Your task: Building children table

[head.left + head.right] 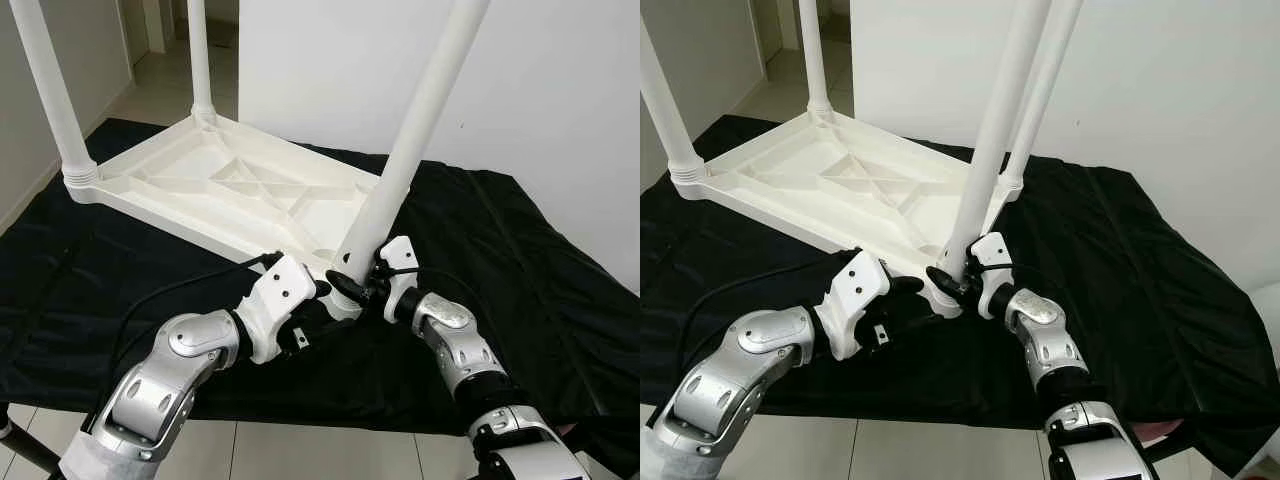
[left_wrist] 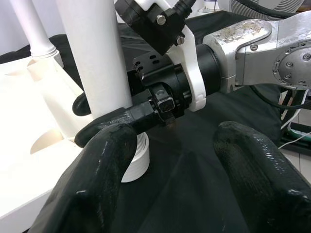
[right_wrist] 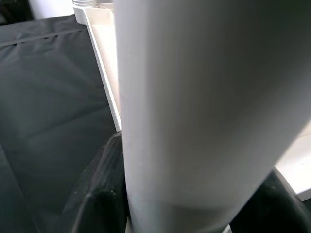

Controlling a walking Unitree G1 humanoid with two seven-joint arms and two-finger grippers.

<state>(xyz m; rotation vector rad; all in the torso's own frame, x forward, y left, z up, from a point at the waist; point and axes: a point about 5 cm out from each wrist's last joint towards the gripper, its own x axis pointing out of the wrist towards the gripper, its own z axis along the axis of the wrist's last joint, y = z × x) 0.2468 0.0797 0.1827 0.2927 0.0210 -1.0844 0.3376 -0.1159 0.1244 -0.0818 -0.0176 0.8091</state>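
At lower centre, the right gripper (image 1: 352, 281) reaches in, bent-armed, and clamps the white table leg (image 1: 400, 170) near its base; the left gripper (image 2: 177, 179) (fingers spread) hovers beside it.

Pretty bright, even daylight with soft shadows everywhere, head views sharp, but the white leg (image 3: 204, 107) pressed against the right end effector (image 3: 184, 208) is a blurry, out-of-focus mass.

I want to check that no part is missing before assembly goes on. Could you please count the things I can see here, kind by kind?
White table legs: 4
White tabletop, lying upside down: 1
Black cloth under it: 1
Robot grippers, left gripper and right gripper: 2
Total: 8
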